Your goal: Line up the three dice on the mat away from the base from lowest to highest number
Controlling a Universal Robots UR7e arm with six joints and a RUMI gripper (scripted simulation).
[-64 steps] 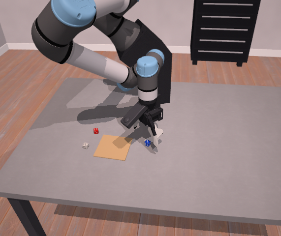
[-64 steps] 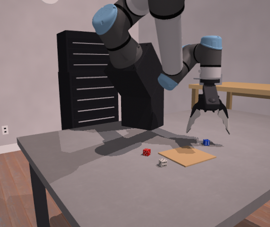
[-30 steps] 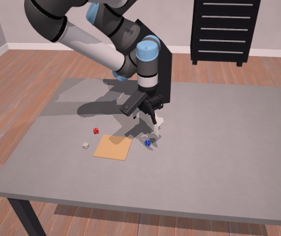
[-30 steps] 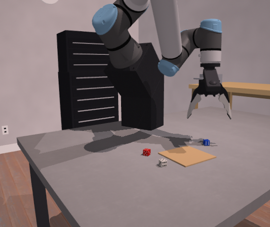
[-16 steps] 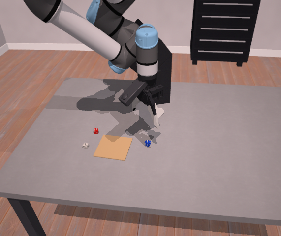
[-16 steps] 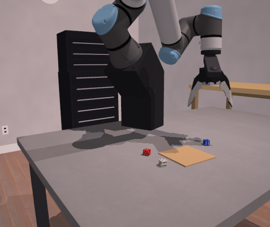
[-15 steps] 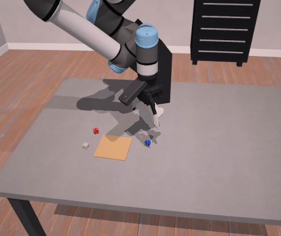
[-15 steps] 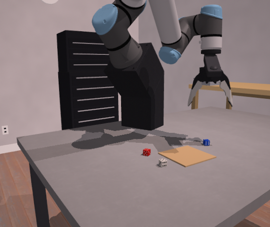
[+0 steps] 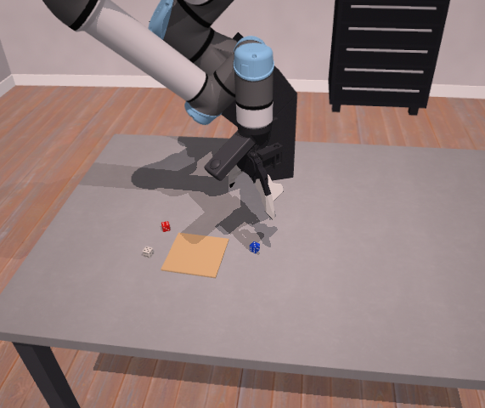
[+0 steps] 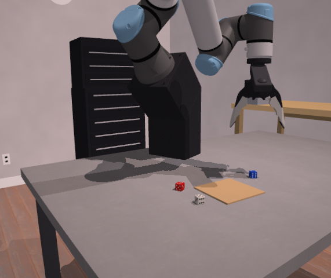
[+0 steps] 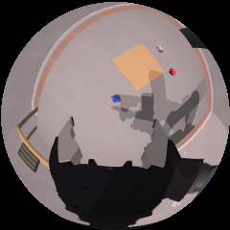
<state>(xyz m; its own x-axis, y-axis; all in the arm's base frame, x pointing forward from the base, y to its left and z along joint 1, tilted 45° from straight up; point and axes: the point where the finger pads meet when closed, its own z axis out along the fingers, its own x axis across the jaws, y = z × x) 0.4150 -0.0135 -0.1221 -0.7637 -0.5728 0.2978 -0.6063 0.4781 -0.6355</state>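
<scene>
The top view looks steeply down from above the far side of the grey rectangular bench [image 9: 321,263] [image 10: 159,233] [image 11: 86,81], facing back toward the black angular robot pedestal [image 9: 287,114] [image 10: 171,134]. The exterior view sits lower and nearer the bench, looking obliquely across one corner, with the pedestal beyond and walls filling its upper part. The wrist view is a round, wide-angle one from just behind the open black-and-grey jaws [image 9: 253,200] [image 10: 257,127], facing down past them. Top and exterior share the pedestal; all three share the flat orange square mat [image 9: 196,257] [image 10: 229,191] [image 11: 138,67].

Matt grey table [image 9: 343,263] [image 10: 147,227] [image 11: 91,62]; smooth, plastic-looking blue joint caps [image 9: 253,61] [image 10: 128,24].
</scene>
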